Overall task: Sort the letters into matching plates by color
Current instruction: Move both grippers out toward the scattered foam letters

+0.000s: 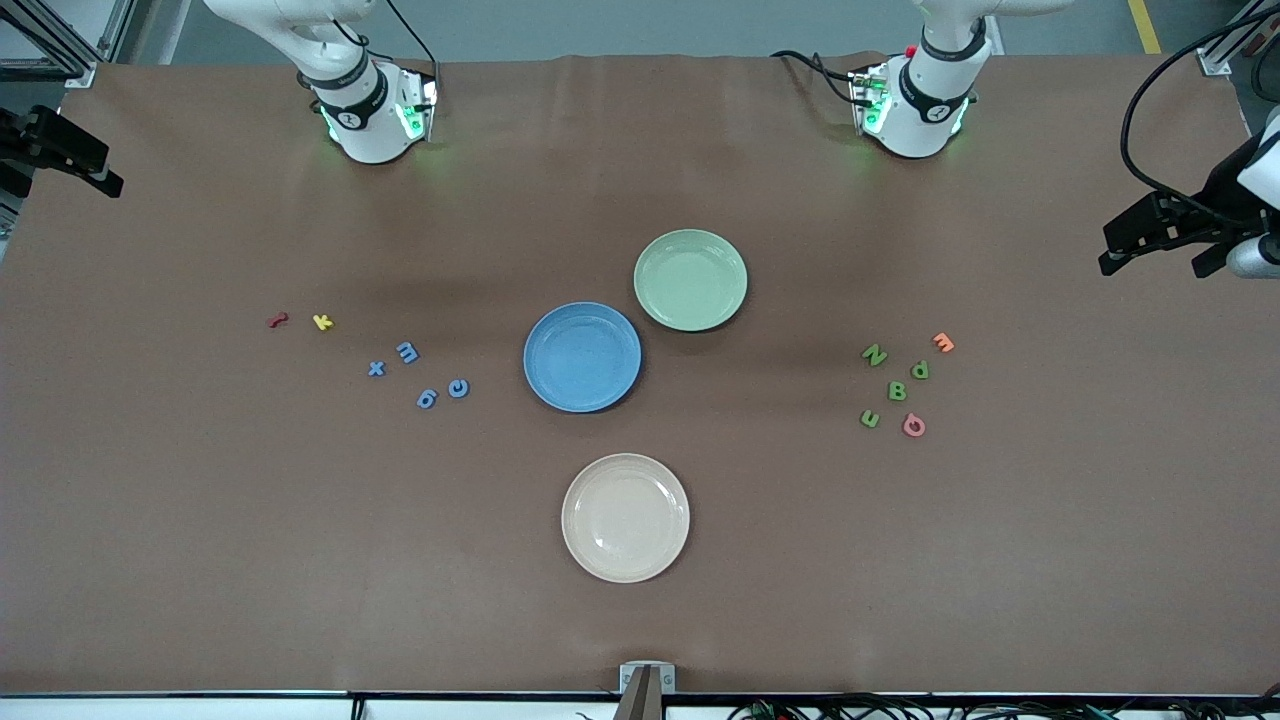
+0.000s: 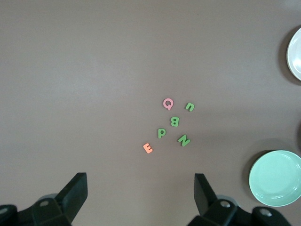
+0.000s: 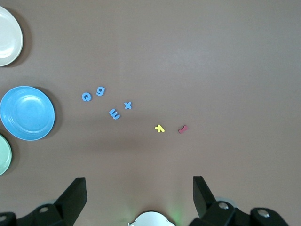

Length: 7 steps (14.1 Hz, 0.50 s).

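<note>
Matte brown tabletop (image 1: 200, 520), faintly creased, flat throughout.

Mid-tabletop, three round shallow plates with smooth glossy faces and raised rims: blue plate (image 1: 582, 356), pale green plate (image 1: 691, 279) just beside it and farther from the front camera, rims close but whether touching cannot be told; cream plate (image 1: 625, 517) nearest the front camera, apart from both. All three bare inside.

Toward the right arm's end: four chunky blue foam-like letters lying flat in a loose cluster, well apart from the blue plate — blue x (image 1: 376, 369), blue m (image 1: 407, 352), blue g (image 1: 427, 399), blue e (image 1: 458, 388). Farther toward that end, a yellow k (image 1: 322, 322) and a red squiggly piece (image 1: 278, 320), side by side.

Toward the left arm's end: four green letters, same blocky matte look — green N (image 1: 874, 354), green P (image 1: 919, 369), green B (image 1: 897, 391), green u (image 1: 870, 419). Among them an orange E (image 1: 942, 343) and a pink Q (image 1: 913, 426), the Q just beside the u.

Left gripper (image 2: 141, 188) high over its end of the tabletop, above the green cluster, black angular fingers (image 2: 75, 190) spread wide, nothing between them. Right gripper (image 3: 139, 190) likewise raised over the blue cluster, fingers (image 3: 203, 193) parted wide and bare. No letter on any plate.
</note>
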{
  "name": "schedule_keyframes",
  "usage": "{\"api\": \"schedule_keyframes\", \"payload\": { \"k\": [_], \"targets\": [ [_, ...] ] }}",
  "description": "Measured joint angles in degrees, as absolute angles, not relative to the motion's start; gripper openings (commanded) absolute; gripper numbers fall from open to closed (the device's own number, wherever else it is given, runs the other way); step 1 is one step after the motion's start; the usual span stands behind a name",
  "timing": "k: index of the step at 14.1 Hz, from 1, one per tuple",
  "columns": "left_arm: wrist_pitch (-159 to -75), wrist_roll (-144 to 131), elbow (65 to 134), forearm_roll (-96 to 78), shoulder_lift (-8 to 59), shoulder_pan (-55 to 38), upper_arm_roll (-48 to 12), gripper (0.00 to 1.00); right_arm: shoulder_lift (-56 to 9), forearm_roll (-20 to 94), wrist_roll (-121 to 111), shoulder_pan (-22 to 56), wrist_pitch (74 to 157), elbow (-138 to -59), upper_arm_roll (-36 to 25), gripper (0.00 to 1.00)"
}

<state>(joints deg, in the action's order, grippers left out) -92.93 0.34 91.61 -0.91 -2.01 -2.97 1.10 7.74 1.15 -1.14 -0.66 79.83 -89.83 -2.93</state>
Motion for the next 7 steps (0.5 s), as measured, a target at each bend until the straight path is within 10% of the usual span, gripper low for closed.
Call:
{"api": "schedule_keyframes", "payload": {
  "k": [7],
  "targets": [
    [-92.58,0.31,91.62,-0.92,-1.98,-2.98,1.10,1.00,7.74,1.16,-0.69,-0.66,79.83,-89.83,-2.95,1.00]
  ]
}}
